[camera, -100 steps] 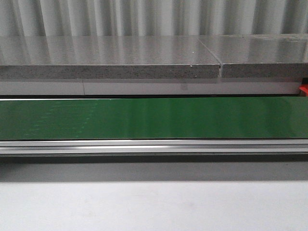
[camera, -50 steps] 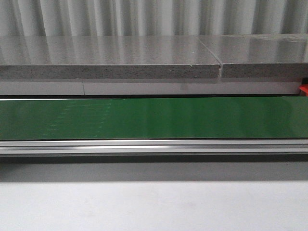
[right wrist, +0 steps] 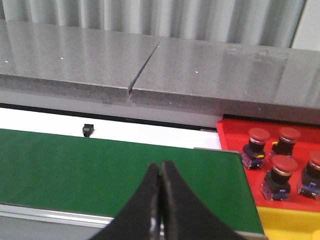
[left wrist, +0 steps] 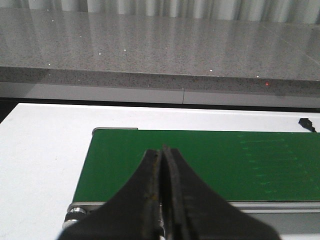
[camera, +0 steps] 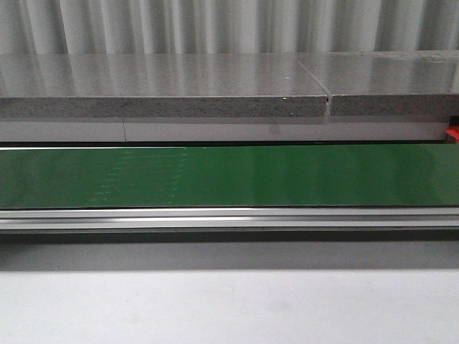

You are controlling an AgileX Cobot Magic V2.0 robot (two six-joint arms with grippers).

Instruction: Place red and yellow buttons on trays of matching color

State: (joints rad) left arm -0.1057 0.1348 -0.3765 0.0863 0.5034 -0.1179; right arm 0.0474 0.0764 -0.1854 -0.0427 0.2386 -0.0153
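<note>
Grey stone surface (camera: pixel 165 86) runs behind the green belt (camera: pixel 229 175). Beside the belt's end sits the red tray (right wrist: pixel 235 136) holding four red buttons (right wrist: pixel 259 135), off to one side of the right fingers (right wrist: pixel 160 176), which are pressed together empty, like the left fingers (left wrist: pixel 161 162).

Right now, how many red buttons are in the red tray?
4 visible, all in the red tray, right wrist view: back-left, back-right, front-middle, and one cut by the frame edge. More may sit out of view.
</note>
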